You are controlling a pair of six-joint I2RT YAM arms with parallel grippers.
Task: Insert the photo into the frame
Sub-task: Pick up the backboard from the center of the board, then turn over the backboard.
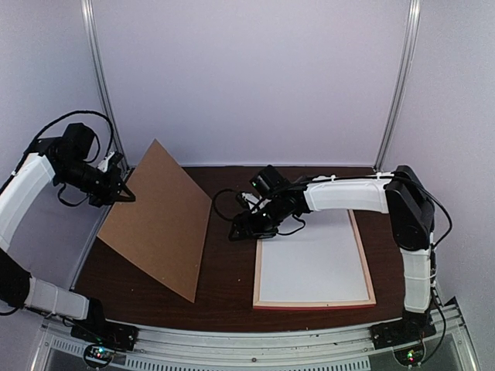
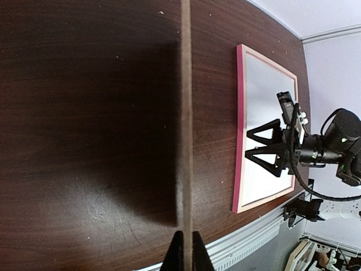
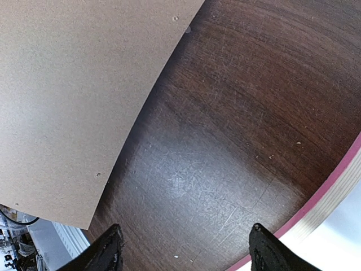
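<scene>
Near right, the frame (image 1: 313, 304) lies flat, pale back up, filled edge to edge by a white sheet (image 1: 313, 263). Whether that's the photo turned over or a mat, I can't tell, and no printed side shows. Just off its far left corner the right gripper (image 1: 236, 230) hovers over the table (image 1: 224, 286), jaws wide apart and empty; a thin print should be light, bendy and easily creased, so pinch an edge gently. Far left, the left gripper (image 1: 124, 193) is clamped on the tilted, stiff board (image 1: 158, 220).
</scene>
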